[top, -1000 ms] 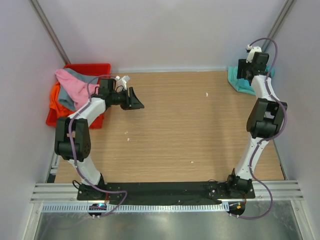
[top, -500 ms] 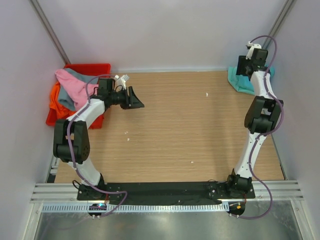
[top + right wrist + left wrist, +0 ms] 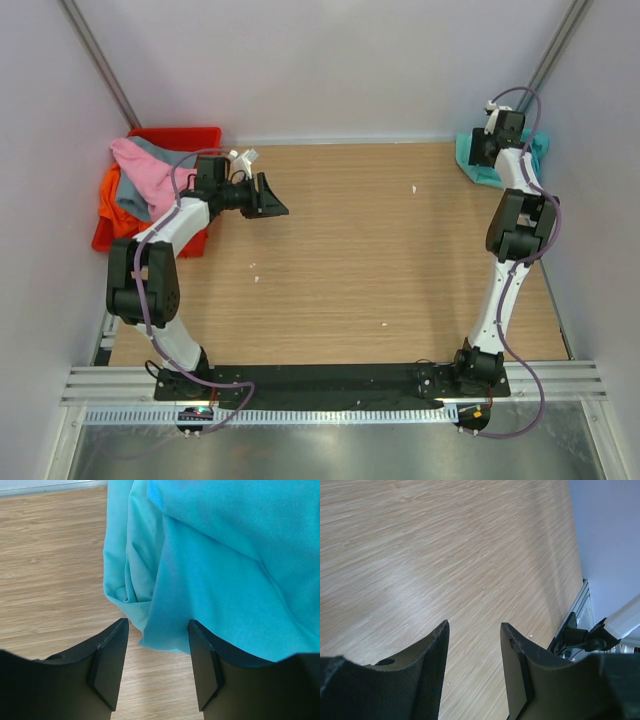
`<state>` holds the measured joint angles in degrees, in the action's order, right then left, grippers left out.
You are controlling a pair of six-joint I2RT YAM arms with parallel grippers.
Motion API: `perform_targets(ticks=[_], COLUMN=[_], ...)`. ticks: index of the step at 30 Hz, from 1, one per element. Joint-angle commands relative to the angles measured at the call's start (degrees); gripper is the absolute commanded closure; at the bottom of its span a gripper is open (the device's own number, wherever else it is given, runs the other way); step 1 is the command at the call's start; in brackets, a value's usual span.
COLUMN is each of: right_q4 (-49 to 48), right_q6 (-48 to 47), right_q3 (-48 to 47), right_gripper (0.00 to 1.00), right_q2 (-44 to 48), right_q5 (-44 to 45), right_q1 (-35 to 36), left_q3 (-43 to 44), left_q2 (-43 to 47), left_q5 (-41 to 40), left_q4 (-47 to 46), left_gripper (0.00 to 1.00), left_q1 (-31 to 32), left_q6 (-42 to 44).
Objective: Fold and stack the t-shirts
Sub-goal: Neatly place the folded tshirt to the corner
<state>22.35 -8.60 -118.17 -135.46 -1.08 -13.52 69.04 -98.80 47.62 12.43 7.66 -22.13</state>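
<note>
Two folded t-shirts lie stacked in the table's far right corner, a bright turquoise one (image 3: 235, 565) on top of a paler mint one (image 3: 131, 550); from above the stack (image 3: 472, 163) is partly hidden by my right arm. My right gripper (image 3: 157, 625) is open and hovers at the stack's near edge, with the turquoise shirt's corner lying loose between the fingertips. Its fingers are hidden under the wrist (image 3: 497, 135) in the top view. My left gripper (image 3: 474, 626) (image 3: 270, 197) is open and empty above bare wood at the left.
A red crate (image 3: 180, 133) at the far left holds a heap of pink (image 3: 140, 170), grey (image 3: 165, 152) and orange (image 3: 108, 200) t-shirts. The wooden table (image 3: 350, 250) is walled at the back and both sides. A metal rail runs along the near edge.
My right arm has moved lower in the far right corner, over the turquoise stack, and its jaws have narrowed a little. The left arm has stayed where it was.
</note>
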Motion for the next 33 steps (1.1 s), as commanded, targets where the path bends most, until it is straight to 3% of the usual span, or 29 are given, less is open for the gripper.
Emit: perform_targets(ticks=[1,7,14,19,26,33], right_q4=[-1.43,-0.82,-0.29,1.2,-0.37,-0.03], right_q6=[0.6,0.78,0.78,0.78,-0.45,-0.54], right_q3=[-1.54,-1.45,-0.83,-0.22,9.62,11.82], right_gripper=[0.44,0.62,0.75,0.98,0.99,0.99], right_q2=[0.99,0.2,0.28,1.33,9.15,9.95], right_q5=[0.82,0.82,2.92,1.79,-1.47,-2.17], right_q1=[-0.02,-0.02,-0.02,0.16,2.27,2.53], left_q3=[-0.39,-0.48,-0.66,-0.83,-0.92,-0.74], left_q2=[2.74,2.91,3.36,3.79,2.74,1.77], left_q5=[1.25,1.34,1.34,1.25,2.22,2.66], left_q4=[-2.58,-2.58,-3.02,-3.11,-4.34,-4.78], left_gripper=[0.53,0.53,0.52,0.52,0.51,0.52], left_q1=[0.07,0.07,0.07,0.07,0.07,0.16], left_q6=[-0.02,-0.19,-0.37,-0.37,-1.95,-2.57])
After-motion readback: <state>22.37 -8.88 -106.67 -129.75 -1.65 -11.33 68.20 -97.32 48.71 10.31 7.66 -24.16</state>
